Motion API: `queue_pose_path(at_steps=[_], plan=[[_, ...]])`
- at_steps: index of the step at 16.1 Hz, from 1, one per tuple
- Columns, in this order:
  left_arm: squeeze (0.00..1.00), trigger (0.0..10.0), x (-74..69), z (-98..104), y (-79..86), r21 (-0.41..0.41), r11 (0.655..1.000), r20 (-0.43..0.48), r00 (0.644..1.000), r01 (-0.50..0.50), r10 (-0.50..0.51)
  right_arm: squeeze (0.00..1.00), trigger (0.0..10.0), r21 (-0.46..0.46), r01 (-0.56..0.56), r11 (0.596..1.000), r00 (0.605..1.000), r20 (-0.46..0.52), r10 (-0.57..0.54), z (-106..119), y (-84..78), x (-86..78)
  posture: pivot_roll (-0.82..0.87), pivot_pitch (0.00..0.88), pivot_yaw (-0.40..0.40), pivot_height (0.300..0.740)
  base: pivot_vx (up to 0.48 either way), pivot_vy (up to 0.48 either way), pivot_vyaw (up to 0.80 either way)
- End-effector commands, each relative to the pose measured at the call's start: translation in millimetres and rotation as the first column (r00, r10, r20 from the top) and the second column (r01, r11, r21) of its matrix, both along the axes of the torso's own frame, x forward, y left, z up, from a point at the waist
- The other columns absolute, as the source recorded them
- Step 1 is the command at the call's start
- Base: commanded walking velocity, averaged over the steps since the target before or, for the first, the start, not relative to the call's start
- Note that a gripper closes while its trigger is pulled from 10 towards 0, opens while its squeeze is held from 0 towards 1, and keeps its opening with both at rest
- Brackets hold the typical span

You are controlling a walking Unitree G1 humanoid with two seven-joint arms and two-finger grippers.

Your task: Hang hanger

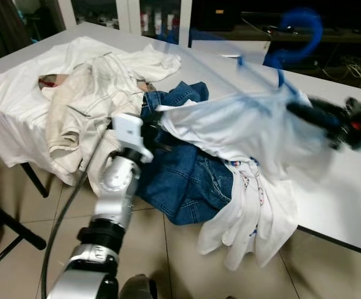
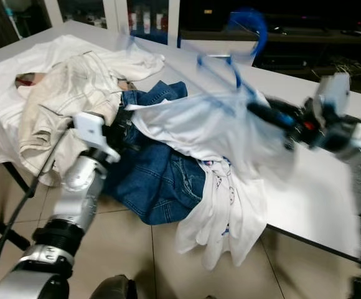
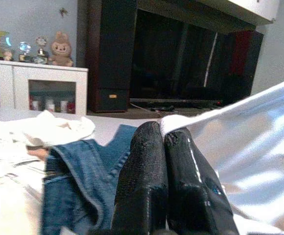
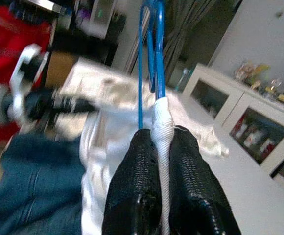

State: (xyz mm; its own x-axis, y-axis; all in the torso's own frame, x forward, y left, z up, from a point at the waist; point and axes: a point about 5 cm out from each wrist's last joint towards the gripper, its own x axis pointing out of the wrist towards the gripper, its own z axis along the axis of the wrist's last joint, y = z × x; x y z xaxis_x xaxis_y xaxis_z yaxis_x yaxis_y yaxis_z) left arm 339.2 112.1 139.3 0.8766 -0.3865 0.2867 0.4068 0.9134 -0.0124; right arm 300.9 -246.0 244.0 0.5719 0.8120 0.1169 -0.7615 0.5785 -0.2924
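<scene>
A blue hanger (image 1: 299, 31) carries a white shirt (image 1: 230, 131) and is held up over the table, blurred by motion. My right gripper (image 1: 299, 112) comes in from the right and is shut on the hanger at one shoulder end, with the shirt's rolled fabric (image 4: 160, 117) pinched between the fingers and the blue wire (image 4: 149, 44) rising from them. My left gripper (image 1: 157, 123) is shut on the shirt's left edge (image 3: 249, 142), stretching it sideways above a pair of blue jeans (image 1: 187, 174). In the left wrist view its fingertips (image 3: 152, 137) press together.
Cream and white garments (image 1: 87, 106) lie heaped on the white table (image 1: 342, 187), with the jeans and more white cloth hanging over its front edge. A black cable (image 1: 62, 218) trails beside my left arm. White cabinets (image 3: 34, 88) and dark shelving stand behind.
</scene>
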Motion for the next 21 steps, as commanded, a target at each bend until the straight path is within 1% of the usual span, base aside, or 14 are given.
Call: queue_pose_path(at_steps=[1, 3, 4, 5, 8, 10, 11, 13, 15, 17, 18, 19, 20, 21], plan=[[0.0, 0.0, 2.5, 9, -4.8, 0.014, 1.0, 0.031, 0.999, 0.011, -0.011, 0.0, 10.0, 0.025, 0.014, 1.0, 1.0, 0.017, -0.014, 3, 2.7, 1.3, 0.05, 0.0, -0.031, 0.71, 0.0, 0.0, 0.0], [0.0, 3.8, 3.2, 11, -7.0, 0.007, 1.0, 0.038, 0.999, 0.001, -0.002, 0.0, 10.0, 0.108, 0.057, 0.993, 0.998, 0.006, -0.058, -9, 18.0, 9.0, 0.05, 0.0, -0.031, 0.71, 0.0, 0.0, 0.0], [0.0, 10.0, 4.1, 10, -7.2, 0.015, 1.0, 0.034, 0.999, -0.012, 0.012, 0.0, 10.0, 0.16, 0.081, 0.984, 0.997, -0.014, -0.08, -20, 32.4, 13.6, 0.06, 0.0, -0.037, 0.71, 0.0, 0.0, 0.0], [0.0, 10.0, 4.0, 10, -7.5, 0.018, 1.0, 0.033, 0.999, -0.013, 0.012, 0.0, 10.0, 0.174, 0.087, 0.981, 0.996, -0.023, -0.084, -25, 38.8, 14.5, 0.06, 0.0, -0.037, 0.71, 0.0, 0.0, 0.0], [0.0, 10.0, 3.2, 10, -7.4, 0.031, 0.999, 0.042, 0.999, -0.015, 0.014, 0.0, 10.0, 0.2, 0.097, 0.975, 0.995, -0.043, -0.091, -32, 47.9, 16.9, 0.07, 0.0, -0.044, 0.71, 0.0, 0.0, 0.0], [0.0, 10.0, 1.3, 9, -7.4, 0.045, 0.999, 0.064, 0.998, -0.01, 0.007, 0.0, 10.0, 0.215, 0.114, 0.97, 0.992, -0.073, -0.101, -45, 63.5, 24.2, 0.07, 0.0, -0.049, 0.71, 0.0, 0.0, 0.0], [1.0, 10.0, -0.3, 10, -9.5, 0.045, 0.999, 0.076, 0.997, 0.013, -0.017, 0.0, 10.0, 0.2, 0.106, 0.974, 0.992, -0.083, -0.09, -50, 72.1, 26.4, 0.07, 0.0, -0.051, 0.71, 0.0, 0.0, 0.0], [1.0, 10.0, -3.1, 17, -11.2, 0.025, 0.999, 0.123, 0.991, 0.043, -0.046, 0.0, 10.0, 0.146, 0.083, 0.986, 0.994, -0.078, -0.072, -53, 75.2, 26.0, 0.08, 0.0, -0.058, 0.71, 0.0, 0.0, 0.0], [1.0, 10.0, -3.3, 23, -8.5, -0.019, 0.999, 0.153, 0.988, 0.039, -0.036, 0.0, 10.0, 0.106, 0.101, 0.989, 0.993, -0.071, -0.094, -55, 72.3, 27.6, 0.08, 0.0, -0.061, 0.71, 0.0, 0.0, 0.0], [1.0, 10.0, -9.4, 34, -1.4, -0.132, 0.985, 0.211, 0.974, 0.112, -0.082, 0.0, 10.0, 0.087, 0.153, 0.984, 0.987, -0.069, -0.147, -58, 70.4, 32.7, 0.09, 0.0, -0.067, 0.71, 0.0, 0.0, 0.0], [1.0, 10.0, -10.7, 34, 0.4, -0.143, 0.982, 0.215, 0.972, 0.128, -0.095, 0.0, 10.0, 0.077, 0.159, 0.984, 0.986, -0.066, -0.154, -60, 71.9, 33.3, 0.09, 0.0, -0.067, 0.71, 0.0, 0.0, 0.0], [0.0, 10.0, -10.9, 33, 1.9, -0.135, 0.983, 0.21, 0.973, 0.127, -0.097, 0.0, 10.0, 0.057, 0.177, 0.983, 0.983, -0.063, -0.174, -63, 72.6, 34.8, 0.09, 0.0, -0.067, 0.71, 0.0, 0.0, 0.0], [0.0, 10.0, -10.1, 30, 4.7, -0.102, 0.989, 0.194, 0.977, 0.107, -0.086, 0.0, 10.0, 0.014, 0.245, 0.969, 0.968, -0.06, -0.244, -68, 69.9, 39.9, 0.09, 0.0, -0.067, 0.71, 0.0, 0.0, 0.0], [0.0, 10.0, -9.3, 26, 7.2, -0.05, 0.996, 0.181, 0.981, 0.081, -0.07, 0.0, 10.0, -0.011, 0.344, 0.939, 0.937, -0.061, -0.344, -71, 61.4, 47.5, 0.09, 0.0, -0.067, 0.71, 0.0, 0.0, 0.0]])
